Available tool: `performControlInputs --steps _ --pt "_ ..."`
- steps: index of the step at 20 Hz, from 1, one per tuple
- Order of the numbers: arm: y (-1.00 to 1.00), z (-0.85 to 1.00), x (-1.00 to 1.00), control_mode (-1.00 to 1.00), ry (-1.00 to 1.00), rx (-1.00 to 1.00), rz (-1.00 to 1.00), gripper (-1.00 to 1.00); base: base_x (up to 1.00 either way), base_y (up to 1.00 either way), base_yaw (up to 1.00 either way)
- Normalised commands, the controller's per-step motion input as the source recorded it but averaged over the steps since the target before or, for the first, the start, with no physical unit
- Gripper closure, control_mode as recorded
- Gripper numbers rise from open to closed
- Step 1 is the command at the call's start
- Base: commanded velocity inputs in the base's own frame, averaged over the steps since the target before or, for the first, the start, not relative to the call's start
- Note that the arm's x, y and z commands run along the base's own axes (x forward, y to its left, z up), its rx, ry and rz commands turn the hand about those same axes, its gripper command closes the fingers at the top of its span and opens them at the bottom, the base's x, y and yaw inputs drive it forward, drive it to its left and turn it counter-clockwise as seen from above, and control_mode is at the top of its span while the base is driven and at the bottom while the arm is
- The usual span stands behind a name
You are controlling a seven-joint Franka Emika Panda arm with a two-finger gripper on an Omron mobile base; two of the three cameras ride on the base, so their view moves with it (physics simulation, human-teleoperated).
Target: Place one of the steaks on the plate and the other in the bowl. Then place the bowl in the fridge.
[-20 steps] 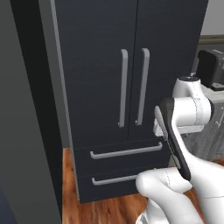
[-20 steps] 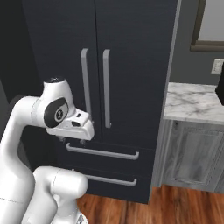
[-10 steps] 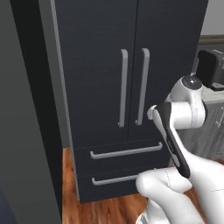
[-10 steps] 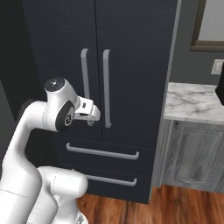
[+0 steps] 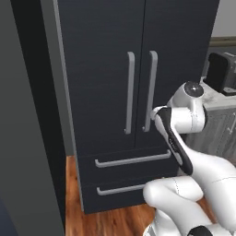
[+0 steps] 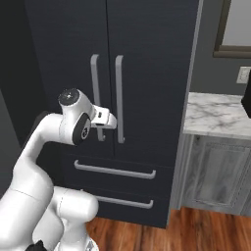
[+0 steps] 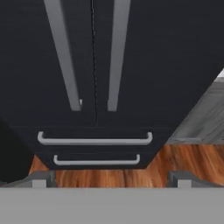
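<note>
Fridge (image 5: 138, 92) stands shut straight ahead of the tool (image 6: 112, 119), its two upright bar handles (image 7: 89, 57) flanking the door seam, while the tool hangs wide open and empty just short of them.

Black fridge (image 5: 101, 69) with pale grey bar handles (image 5: 130, 92), matching grey pulls on both drawers (image 7: 94, 141). Reddish-brown wood-plank floor (image 6: 196, 230). White bench (image 6: 218, 113) with grey marble veining, grey woodgrain cabinet (image 6: 218, 174) underneath. White arm (image 5: 184, 120), dark joints.
</note>
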Motion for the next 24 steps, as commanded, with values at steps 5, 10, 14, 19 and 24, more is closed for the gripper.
performControlInputs --steps 5,10,14,19,24 --pt "-0.04 0.0 1.0 -1.0 0.0 0.0 0.0 -1.0 0.0 0.0 0.0" --pt "-0.16 0.0 0.65 -1.0 0.0 0.0 0.0 -1.0 0.0 0.0 0.0" --pt "-0.24 0.0 0.4 -1.0 0.0 0.0 0.0 -1.0 0.0 0.0 0.0" --pt "0.0 -0.03 0.41 -1.0 -0.01 0.0 0.0 -1.0 0.0 0.0 0.0" --pt "0.0 -0.07 0.51 -1.0 0.0 0.0 0.0 -1.0 0.0 0.0 0.0"
